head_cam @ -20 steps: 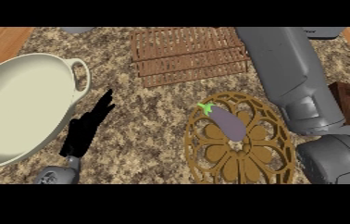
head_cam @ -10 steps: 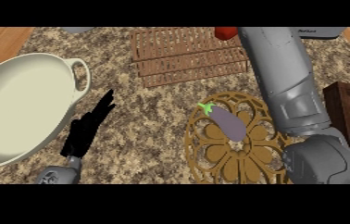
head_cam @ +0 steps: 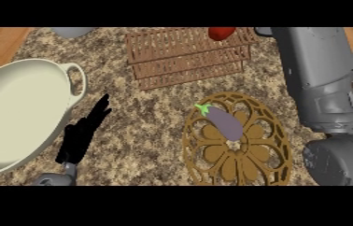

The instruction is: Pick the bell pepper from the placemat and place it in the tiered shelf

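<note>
**Pepper at the far edge of the shelf**

Far left, a big cream pot (head_cam: pixel 27 110) with a loop handle sits on the speckled surface (head_cam: pixel 148 113), taking up most of that side. Just right of it, at the near edge, the left robot hand (head_cam: pixel 82 134) rests with its black fingers straight and pressed together, pointing away toward the far right, touching nothing. At the far left edge, a grey object (head_cam: pixel 72 31) pokes in, too little of it showing to name.

Moving to the middle: the slatted wooden shelf (head_cam: pixel 186 57) lies at the far side, and the red pepper (head_cam: pixel 221 32) shows at its far right corner, partly cut off by the view's top. Whether it rests on the slats or is held above them, I cannot tell.

Near right, the round brown placemat (head_cam: pixel 238 145) carries a purple eggplant (head_cam: pixel 224 122), green stem pointing far-left.

Far right, the grey right forearm (head_cam: pixel 314 80) stretches away toward the shelf; its robot hand is out of view, so its state cannot be told.
</note>
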You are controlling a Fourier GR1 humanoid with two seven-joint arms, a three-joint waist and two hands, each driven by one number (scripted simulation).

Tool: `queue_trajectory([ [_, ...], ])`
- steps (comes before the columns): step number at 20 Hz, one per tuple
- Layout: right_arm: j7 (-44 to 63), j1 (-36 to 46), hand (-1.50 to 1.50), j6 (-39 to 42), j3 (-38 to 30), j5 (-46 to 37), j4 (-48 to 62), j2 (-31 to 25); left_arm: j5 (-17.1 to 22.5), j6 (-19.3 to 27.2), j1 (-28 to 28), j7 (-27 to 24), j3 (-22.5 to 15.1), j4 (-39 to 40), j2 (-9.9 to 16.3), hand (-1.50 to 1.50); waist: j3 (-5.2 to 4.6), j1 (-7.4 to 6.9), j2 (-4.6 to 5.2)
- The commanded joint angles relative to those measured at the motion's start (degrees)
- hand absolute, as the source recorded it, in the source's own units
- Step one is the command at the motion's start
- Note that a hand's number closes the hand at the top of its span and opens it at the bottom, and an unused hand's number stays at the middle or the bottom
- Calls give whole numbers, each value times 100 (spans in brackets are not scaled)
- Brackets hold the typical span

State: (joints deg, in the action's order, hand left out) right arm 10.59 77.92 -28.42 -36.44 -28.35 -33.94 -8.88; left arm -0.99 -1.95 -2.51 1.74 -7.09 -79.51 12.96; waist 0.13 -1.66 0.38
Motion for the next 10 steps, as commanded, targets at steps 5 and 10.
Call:
queue_trajectory([
  [5,635,-789,-150,164,-136,36,-573,-1141,-11,116,291,213,159,-79,57,0,-12,266,-84],
  [10,577,-1792,-150,1281,-147,547,-1670,-1526,-135,197,292,267,-33,-55,-189,0,-11,318,-92],
])
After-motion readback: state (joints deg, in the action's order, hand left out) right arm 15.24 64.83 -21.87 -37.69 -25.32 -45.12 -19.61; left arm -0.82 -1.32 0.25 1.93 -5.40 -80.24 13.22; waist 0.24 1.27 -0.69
